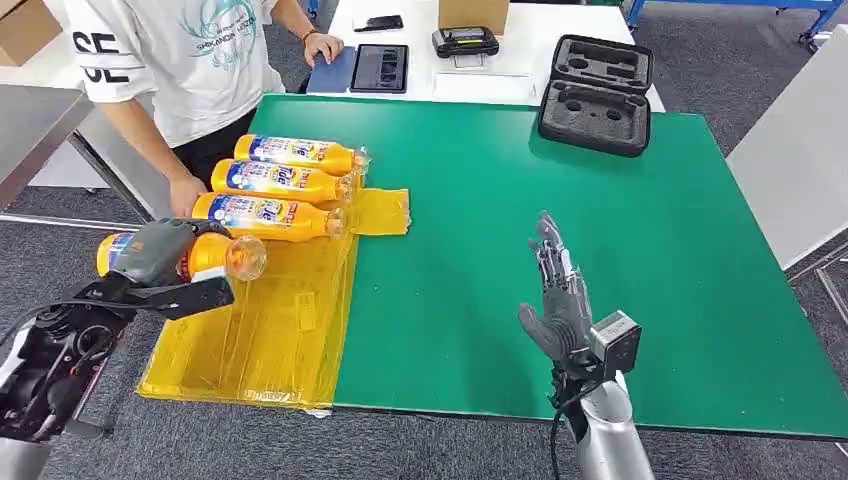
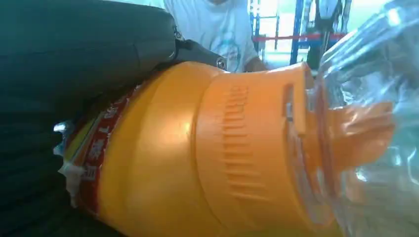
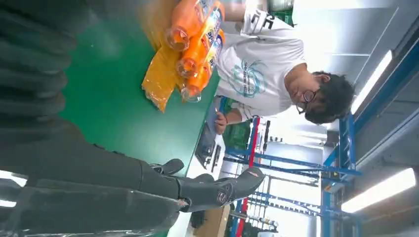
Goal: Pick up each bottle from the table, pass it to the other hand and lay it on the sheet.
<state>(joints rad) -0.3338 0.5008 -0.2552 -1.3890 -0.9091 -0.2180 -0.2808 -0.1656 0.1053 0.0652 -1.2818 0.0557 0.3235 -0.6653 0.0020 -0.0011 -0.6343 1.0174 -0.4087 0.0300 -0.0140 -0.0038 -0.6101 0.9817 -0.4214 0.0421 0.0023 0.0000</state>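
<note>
Three orange bottles [image 1: 272,216] with clear caps lie side by side at the far end of the yellow sheet [image 1: 270,340], which covers the table's left part. My left hand [image 1: 158,252] grips a fourth orange bottle [image 1: 215,256] lying sideways just above the sheet's left edge; up close its orange shoulder and clear cap [image 2: 237,148] show under my fingers. My right hand [image 1: 556,298] is open, fingers straight, over the bare green table [image 1: 600,220], nothing in it. The bottles [image 3: 195,49] on the sheet lie well to the left of its fingers [image 3: 197,190].
A person in a white shirt [image 1: 190,60] stands at the table's far left corner, one hand [image 1: 186,192] by the bottles. A black foam case [image 1: 596,95] sits at the green table's far edge. A tablet [image 1: 380,68] and small devices lie on the white table behind.
</note>
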